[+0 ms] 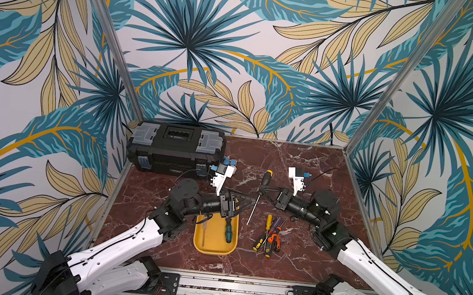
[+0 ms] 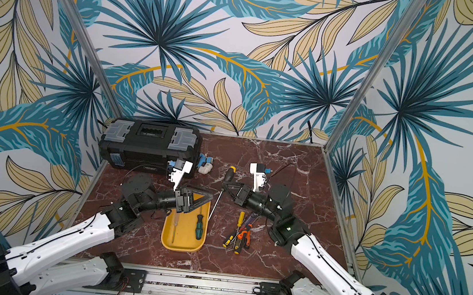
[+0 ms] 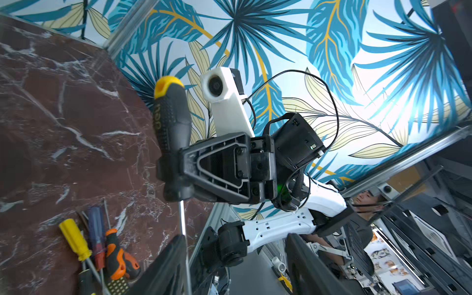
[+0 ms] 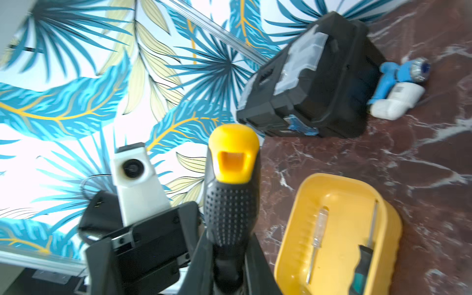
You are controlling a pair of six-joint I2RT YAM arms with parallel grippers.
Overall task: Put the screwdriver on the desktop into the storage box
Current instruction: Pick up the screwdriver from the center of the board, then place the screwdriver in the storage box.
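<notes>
Setting: A red-brown marble desktop (image 1: 302, 167) stood inside walls papered with palm leaves.
Screwdriver: The black-and-yellow screwdriver (image 1: 267, 177) was held with its handle raised and farther from the robot, and its shaft slanted down toward the yellow storage box (image 1: 212, 252).
Right gripper: The right gripper (image 1: 262, 190) was clamped on the base of the handle.
Left gripper: The left gripper (image 1: 249, 201) was spread wide and empty over the box's far end, just beside the shaft.
Outlook: The box lay to the left of the tool and nearer the robot, so a short carry looked enough.
</notes>
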